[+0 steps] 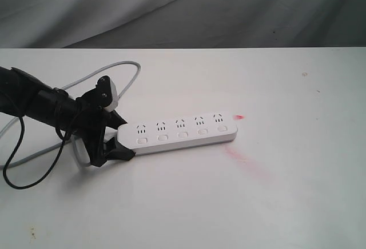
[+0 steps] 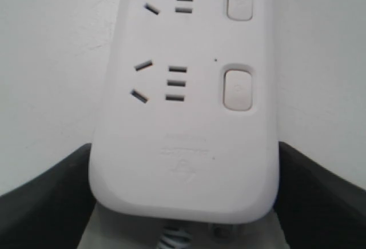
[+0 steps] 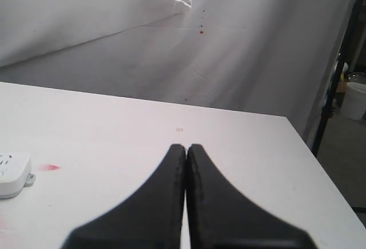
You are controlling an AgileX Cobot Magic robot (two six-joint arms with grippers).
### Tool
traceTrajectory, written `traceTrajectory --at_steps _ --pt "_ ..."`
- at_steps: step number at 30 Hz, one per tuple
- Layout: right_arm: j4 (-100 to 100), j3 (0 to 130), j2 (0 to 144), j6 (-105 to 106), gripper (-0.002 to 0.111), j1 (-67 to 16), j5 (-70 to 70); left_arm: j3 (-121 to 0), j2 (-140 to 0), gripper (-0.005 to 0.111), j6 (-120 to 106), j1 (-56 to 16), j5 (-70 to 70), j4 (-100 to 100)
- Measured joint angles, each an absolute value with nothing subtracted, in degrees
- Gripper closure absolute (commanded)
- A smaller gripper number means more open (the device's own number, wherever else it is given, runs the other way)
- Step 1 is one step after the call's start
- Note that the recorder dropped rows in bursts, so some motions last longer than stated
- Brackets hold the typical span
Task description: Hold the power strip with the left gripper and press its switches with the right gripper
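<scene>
The long white power strip lies flat on the white table, its row of small white switches along the near side. My left gripper straddles the strip's left, cord end, one black finger against each long side, shut on it. Close up, the strip's rounded end fills the space between the fingers, and two switches show beside their sockets. My right gripper is shut and empty above the table, well off the strip's far end; it is outside the exterior view.
The strip's grey cord loops behind the left arm, and a thin black cable hangs from that arm. A red smear stains the table by the strip's right end. A white bucket stands beyond the table edge.
</scene>
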State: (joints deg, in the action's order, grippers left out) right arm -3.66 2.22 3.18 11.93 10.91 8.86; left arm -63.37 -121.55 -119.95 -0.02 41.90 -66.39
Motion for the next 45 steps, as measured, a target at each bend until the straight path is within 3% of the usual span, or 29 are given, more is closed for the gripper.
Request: traceTrajectory --at_steps 41,45 --pt "-3.52 2.22 3.18 11.82 0.108 10.91 8.86 -63.37 -121.55 0.054 -119.95 -0.02 41.9 -66.39" --pt "-3.52 2.22 3.18 11.82 0.108 10.91 8.86 -63.37 -121.55 0.049 -119.79 -0.02 41.77 -66.51"
